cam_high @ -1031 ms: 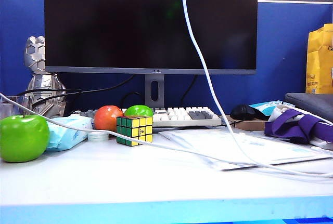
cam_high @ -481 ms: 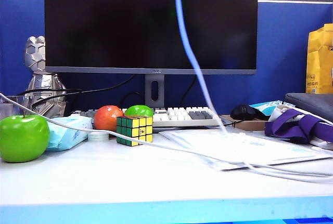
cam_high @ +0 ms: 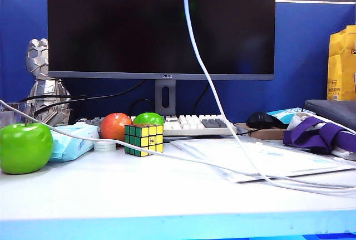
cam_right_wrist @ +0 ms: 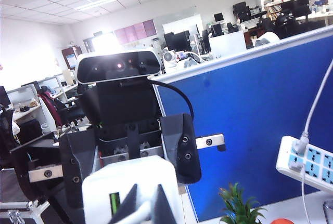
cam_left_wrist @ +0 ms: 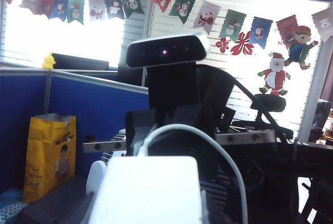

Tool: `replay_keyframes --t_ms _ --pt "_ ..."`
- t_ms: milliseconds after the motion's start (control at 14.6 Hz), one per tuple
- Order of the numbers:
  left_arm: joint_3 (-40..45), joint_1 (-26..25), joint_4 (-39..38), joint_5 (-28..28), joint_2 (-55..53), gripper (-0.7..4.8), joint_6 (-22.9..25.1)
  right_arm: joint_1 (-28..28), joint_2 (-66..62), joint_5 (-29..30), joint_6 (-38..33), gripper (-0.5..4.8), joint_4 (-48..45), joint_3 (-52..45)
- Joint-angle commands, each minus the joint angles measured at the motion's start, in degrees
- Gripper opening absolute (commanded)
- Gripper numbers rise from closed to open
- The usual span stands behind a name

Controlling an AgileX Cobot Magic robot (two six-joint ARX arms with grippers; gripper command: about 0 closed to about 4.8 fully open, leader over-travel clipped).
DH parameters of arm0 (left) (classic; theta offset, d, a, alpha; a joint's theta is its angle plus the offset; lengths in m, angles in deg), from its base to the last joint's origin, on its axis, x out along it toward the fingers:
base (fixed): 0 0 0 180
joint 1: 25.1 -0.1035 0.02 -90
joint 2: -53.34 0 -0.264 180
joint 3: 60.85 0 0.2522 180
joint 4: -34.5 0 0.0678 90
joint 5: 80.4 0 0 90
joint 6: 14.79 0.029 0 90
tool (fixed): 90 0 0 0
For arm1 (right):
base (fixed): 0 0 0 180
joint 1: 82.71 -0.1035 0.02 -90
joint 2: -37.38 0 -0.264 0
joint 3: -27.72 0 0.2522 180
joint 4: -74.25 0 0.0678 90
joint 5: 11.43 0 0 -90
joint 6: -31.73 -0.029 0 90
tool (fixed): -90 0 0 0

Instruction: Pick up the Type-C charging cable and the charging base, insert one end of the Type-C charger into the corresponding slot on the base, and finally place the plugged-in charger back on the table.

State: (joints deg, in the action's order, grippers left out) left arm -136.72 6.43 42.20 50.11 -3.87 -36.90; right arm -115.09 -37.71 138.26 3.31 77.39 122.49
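Both grippers are raised out of the exterior view. In the left wrist view, my left gripper (cam_left_wrist: 148, 206) is shut on the charging base (cam_left_wrist: 151, 187), a glossy white block filling the space between its jaws. In the right wrist view, my right gripper (cam_right_wrist: 145, 211) is shut on the white plug of the Type-C charging cable (cam_right_wrist: 141, 218), held against the base's end face (cam_right_wrist: 130, 182) beside a green-lit port. Whether the plug sits in a slot cannot be made out. The cable (cam_high: 192, 45) hangs from above down to the table (cam_high: 139, 195) and trails across it.
On the table stand a big green apple (cam_high: 25, 147), a pale blue tissue packet (cam_high: 72, 140), a tape roll (cam_high: 104, 146), a puzzle cube (cam_high: 143, 139), two more fruits (cam_high: 115, 126), a keyboard (cam_high: 194, 124), papers (cam_high: 261, 159) and purple cloth (cam_high: 317, 134). A monitor (cam_high: 161, 23) stands behind.
The hanging stretch of cable has swung slightly to the left at its top. Nothing on the table has moved.
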Motion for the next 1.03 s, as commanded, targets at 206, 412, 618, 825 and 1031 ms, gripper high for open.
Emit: replay_keyframes --t_ms 206,412,618,825,1031 --pt "-1.42 0.20 5.66 -2.12 0.07 -0.05 0.15 -5.35 -1.20 5.20 0.15 -0.05 6.56 -1.03" --pt "-1.42 0.20 5.66 -1.66 0.09 -0.06 -0.85 -7.48 -2.10 5.20 0.15 -0.05 7.61 -1.03" --pt "-1.42 0.20 5.66 -1.29 0.09 -0.05 -0.85 -7.74 -2.08 4.68 0.13 -0.05 7.39 -1.03" --pt "-1.42 0.20 5.57 -1.25 0.09 -0.06 -0.81 -3.98 -1.62 4.59 -3.23 3.37 7.63 -1.01" --pt "-1.42 0.09 5.20 -1.53 0.11 -0.05 -0.04 -2.19 -0.28 2.95 -3.19 3.38 8.09 -1.01"
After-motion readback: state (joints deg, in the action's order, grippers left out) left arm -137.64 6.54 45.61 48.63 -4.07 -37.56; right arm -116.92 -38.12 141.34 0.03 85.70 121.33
